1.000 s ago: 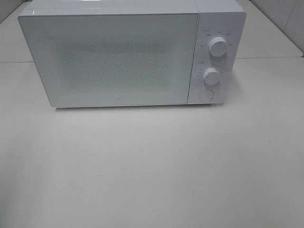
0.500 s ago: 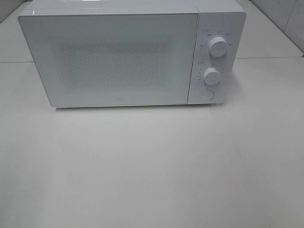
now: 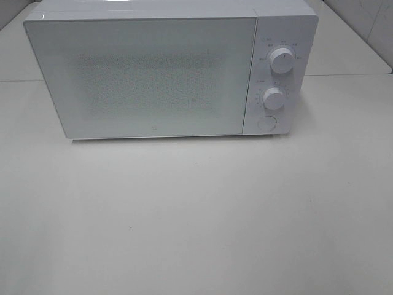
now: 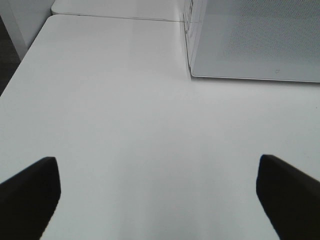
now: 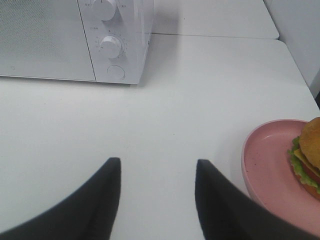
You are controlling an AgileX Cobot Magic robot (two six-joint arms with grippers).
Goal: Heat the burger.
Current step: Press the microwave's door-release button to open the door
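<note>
black left gripper (image 4: 157, 192) is spread wide over bare matte white table (image 4: 125, 125). black right gripper (image 5: 157, 197) stands half parted, grasping nothing. just right of it, the burger (image 5: 310, 157), tan bun, green and yellow filling, sits on a glossy round pink plate (image 5: 265, 170). farther off, a boxy white microwave (image 3: 153, 74) with closed door, two round knobs; dial print unreadable.

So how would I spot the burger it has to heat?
Start at the white microwave oven on the white table. On the table on its dial side lies a round pink plate; the tan-bunned burger with green lettuce sits on it.
</note>
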